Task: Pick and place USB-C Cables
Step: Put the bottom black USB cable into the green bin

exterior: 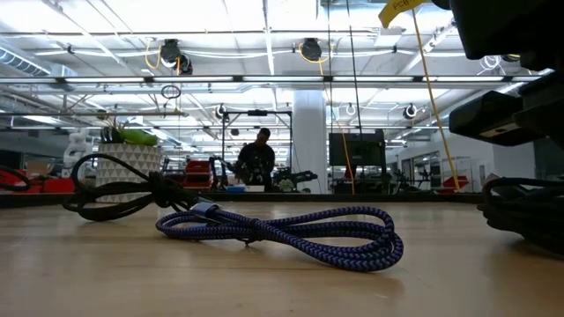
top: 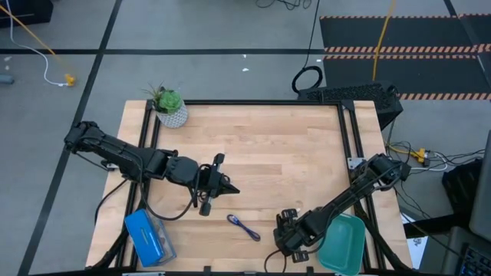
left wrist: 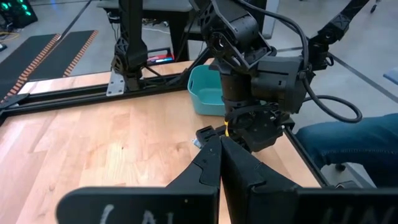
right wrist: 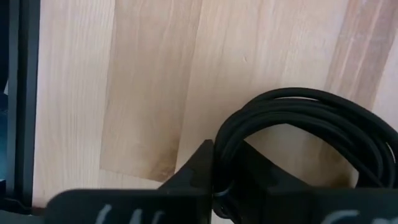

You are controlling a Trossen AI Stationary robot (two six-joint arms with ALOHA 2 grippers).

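A blue-purple braided USB-C cable (exterior: 291, 233) lies loosely coiled on the wooden table, near its near edge (top: 244, 228). A black cable bundle (exterior: 115, 189) lies on the table farther back and to its left. My right gripper (top: 288, 231) is low at the near right, beside the teal tray (top: 344, 241), and is shut on another black coiled cable (right wrist: 298, 124). My left gripper (top: 229, 186) hovers mid-table with its fingers shut (left wrist: 219, 155), holding nothing and pointing toward the right arm. My right gripper pinches several strands at one side of the black coil (right wrist: 219, 163) between its two fingers, coming from above and pointing down at the table. The rest of the coil loops out past the fingers (exterior: 520, 216), close to the tabletop; whether it is lifted clear I cannot tell.
A blue box (top: 147, 236) sits at the near left corner and a potted plant (top: 170, 107) at the far left corner. A black frame (top: 349, 130) runs along the table's edges. A person's blue-clad leg (left wrist: 348, 140) shows beyond the table's near edge.
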